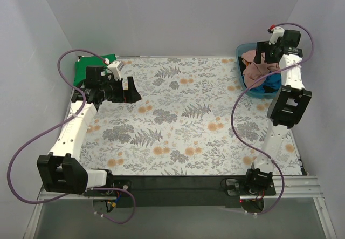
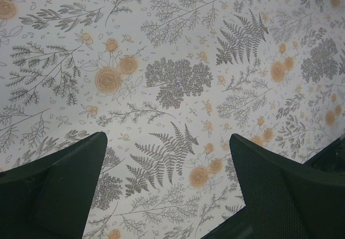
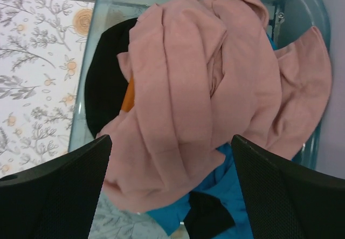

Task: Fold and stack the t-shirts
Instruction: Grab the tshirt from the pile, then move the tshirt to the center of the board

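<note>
A dusty pink t-shirt (image 1: 257, 72) lies crumpled on top of a pile in the teal tub (image 1: 241, 49) at the far right. A bright blue t-shirt (image 1: 271, 86) lies under it. In the right wrist view the pink t-shirt (image 3: 183, 72) fills the tub (image 3: 86, 66), with the blue t-shirt (image 3: 215, 188) below it. My right gripper (image 1: 261, 54) (image 3: 171, 139) is open just above the pink t-shirt, holding nothing. A bright green t-shirt (image 1: 89, 66) lies at the far left corner. My left gripper (image 1: 131, 91) (image 2: 167, 137) is open and empty above the floral table covering (image 2: 178, 77).
A black cloth (image 3: 105, 82) and an orange patch (image 3: 128, 96) also lie in the tub under the pink t-shirt. Grey walls enclose the table on the left, back and right. The arms' purple cables loop over both sides of the table.
</note>
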You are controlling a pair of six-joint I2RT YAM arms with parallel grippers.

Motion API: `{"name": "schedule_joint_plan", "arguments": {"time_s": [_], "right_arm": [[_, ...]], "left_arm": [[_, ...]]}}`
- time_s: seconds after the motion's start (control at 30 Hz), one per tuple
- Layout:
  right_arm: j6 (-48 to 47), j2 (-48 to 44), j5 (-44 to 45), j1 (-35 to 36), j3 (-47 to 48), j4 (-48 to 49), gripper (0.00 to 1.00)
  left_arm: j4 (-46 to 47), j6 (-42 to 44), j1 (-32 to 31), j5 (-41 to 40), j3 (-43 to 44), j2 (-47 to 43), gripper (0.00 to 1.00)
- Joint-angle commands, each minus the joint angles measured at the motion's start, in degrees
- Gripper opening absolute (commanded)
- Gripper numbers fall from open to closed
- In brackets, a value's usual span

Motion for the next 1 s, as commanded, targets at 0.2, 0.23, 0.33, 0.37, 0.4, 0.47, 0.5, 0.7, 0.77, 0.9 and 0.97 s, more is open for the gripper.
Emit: {"name": "schedule_joint_plan", "arguments": {"time_s": [0.2,0.23,0.33,0.37,0.4,0.47,0.5,0.7,0.77,0.9,0.97], "right_arm": [[1.98,9.53,-1.39,-0.02,4.84,7.97,0.97],[1.89,9.71,-1.47,-0.02,4.40,7.89,0.93],[1.10,9.62,-0.16,-0.11,3.69,7.89,0.62],[1.01,8.40,-0.07,-0.19,3.52,7.97,0.55],[1.10,7.52,-0.07,-0.11,3.26,8.15,0.44],[1.27,3.76,-0.33,-0.11,1.85,8.85,0.35],[1.27,2.25,-0.25,-0.11,1.06,9.37,0.34],[1.45,-9.70,2.82,-0.11,-3.69,14.12,0.01],[1.54,-13.47,3.09,-0.19,-4.39,15.17,0.01],[2.50,-18.85,0.56,-0.28,-5.54,16.50,0.01],[3.64,-21.48,-1.46,-0.20,-5.27,17.11,0.01]], "left_arm": [[-3.29,1.48,0.01,-1.73,2.39,1.98,0.98],[-3.38,1.48,0.01,-1.82,2.40,2.07,0.98],[-3.82,1.39,0.01,-2.26,3.01,2.25,0.98],[-3.82,1.21,0.01,-2.26,3.18,2.16,0.98],[-3.73,1.13,0.01,-2.17,3.27,1.98,0.98],[-3.38,0.86,0.01,-1.73,3.19,1.90,0.98],[-3.38,0.77,0.01,-1.47,3.36,1.90,0.98],[-3.47,0.77,0.01,-0.41,3.89,1.19,0.98],[-3.38,0.86,0.01,-0.33,3.80,0.49,0.98],[-3.38,0.86,0.01,-0.85,3.19,-0.39,0.98],[-3.56,0.95,0.01,-1.20,3.27,-0.74,0.98]]}}
